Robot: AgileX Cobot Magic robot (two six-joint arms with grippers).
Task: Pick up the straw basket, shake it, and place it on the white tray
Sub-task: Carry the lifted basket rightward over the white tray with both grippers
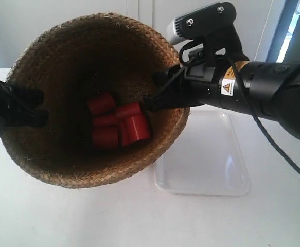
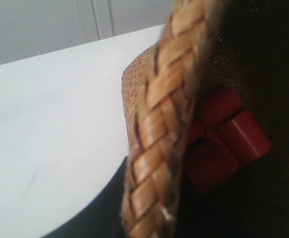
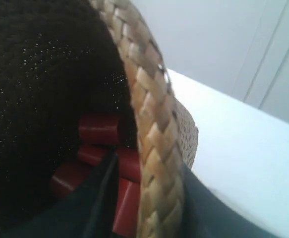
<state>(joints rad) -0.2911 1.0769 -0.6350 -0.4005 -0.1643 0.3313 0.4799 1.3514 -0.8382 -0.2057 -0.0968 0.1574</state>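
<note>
bright, washed-out daylight; table [image 1: 36,216] blown near white, glare streak at exterior view's upper right. straw basket [image 1: 62,170] interior dark, shadowed. both wrist views soft, close-up weave blurred.

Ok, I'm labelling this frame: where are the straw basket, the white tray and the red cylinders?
straw basket [image 1: 83,177], exterior view, near woven wall.
white tray [image 1: 216,159], exterior view, bare floor.
red cylinders [image 1: 137,128], exterior view, brightest cylinder's side.

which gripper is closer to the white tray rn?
Right. The right gripper grips the straw basket rim on the side toward the white tray; its inner finger crosses the red cylinders in its wrist view. The left gripper holds the opposite rim, away from the tray.
</note>
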